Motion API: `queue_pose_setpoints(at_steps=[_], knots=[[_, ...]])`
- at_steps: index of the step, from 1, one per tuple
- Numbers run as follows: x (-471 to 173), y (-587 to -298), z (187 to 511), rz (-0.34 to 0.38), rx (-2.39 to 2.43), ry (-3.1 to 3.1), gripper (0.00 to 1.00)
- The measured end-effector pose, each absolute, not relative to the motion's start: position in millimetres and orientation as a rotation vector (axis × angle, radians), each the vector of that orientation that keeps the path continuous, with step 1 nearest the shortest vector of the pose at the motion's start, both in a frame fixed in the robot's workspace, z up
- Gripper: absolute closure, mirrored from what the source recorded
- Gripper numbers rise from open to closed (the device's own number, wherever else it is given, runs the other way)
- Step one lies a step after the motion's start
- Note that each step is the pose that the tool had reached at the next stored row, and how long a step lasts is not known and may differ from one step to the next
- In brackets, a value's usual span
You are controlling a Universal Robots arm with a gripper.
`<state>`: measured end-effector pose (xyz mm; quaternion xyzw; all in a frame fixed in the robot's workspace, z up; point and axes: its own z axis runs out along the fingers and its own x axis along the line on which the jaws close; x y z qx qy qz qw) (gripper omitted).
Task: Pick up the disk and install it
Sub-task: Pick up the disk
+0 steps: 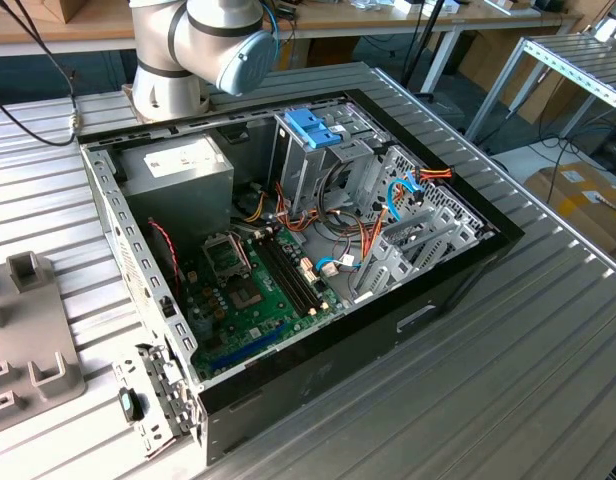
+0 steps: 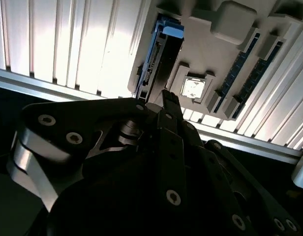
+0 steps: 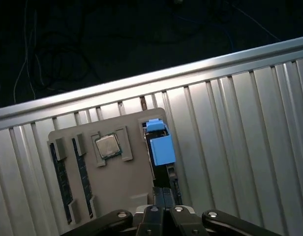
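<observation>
The disk [image 3: 160, 147] stands on its edge in a slot of a beige holder tray [image 3: 117, 182], its light-blue carrier frame facing up. In the second wrist view the disk [image 2: 160, 59] appears as a dark slab with a blue edge. My gripper [image 3: 163, 192] hovers over the near end of the disk, and its two black fingers are pressed together with nothing seen between them. The gripper [image 2: 167, 96] tip sits just beside the disk's end in the second wrist view. Whether it touches the disk I cannot tell.
The tray also holds a processor chip [image 3: 108, 146] and memory sticks [image 3: 60, 172]. An open computer case [image 1: 288, 250] lies on the ribbed aluminium table, with a grey drive cage topped by a blue latch [image 1: 313, 128]. The tray [image 1: 28, 340] sits at the exterior view's left.
</observation>
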<state>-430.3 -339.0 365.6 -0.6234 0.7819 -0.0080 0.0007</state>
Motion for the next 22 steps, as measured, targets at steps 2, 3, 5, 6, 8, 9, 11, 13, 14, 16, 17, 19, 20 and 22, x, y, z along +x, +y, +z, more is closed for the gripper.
queue_pose_setpoints(at_steps=[2,3,5,6,8,9,11,13,14,16,17,19,20,22], knots=[[-430.3,-339.0,365.6,-0.025,-1.985,2.433,0.89],[-430.3,-339.0,365.6,-0.025,-2.001,2.42,0.89],[-430.3,-339.0,365.5,-0.025,-2.029,2.396,0.89],[-430.3,-339.0,365.6,-0.025,-2.043,2.384,0.89],[-430.2,-339.1,365.6,-0.025,-2.075,2.356,0.89],[-430.2,-339.0,365.6,-0.025,-2.1,2.333,0.89],[-430.3,-339.0,365.6,-0.025,-2.133,2.303,0.89],[-430.3,-339.1,365.6,-0.025,-2.136,2.3,0.89],[-430.3,-339.0,365.5,-0.025,-2.136,2.3,0.89],[-430.3,-339.0,365.6,-0.025,-2.136,2.3,0.89],[-430.2,-339.0,365.6,-0.025,-2.136,2.299,0.89],[-430.3,-339.0,365.6,-0.025,-2.137,2.299,0.89],[-430.3,-339.0,365.5,-0.025,-2.137,2.299,0.89],[-430.6,-339.1,364.6,-0.025,-2.137,2.299,0.89]])
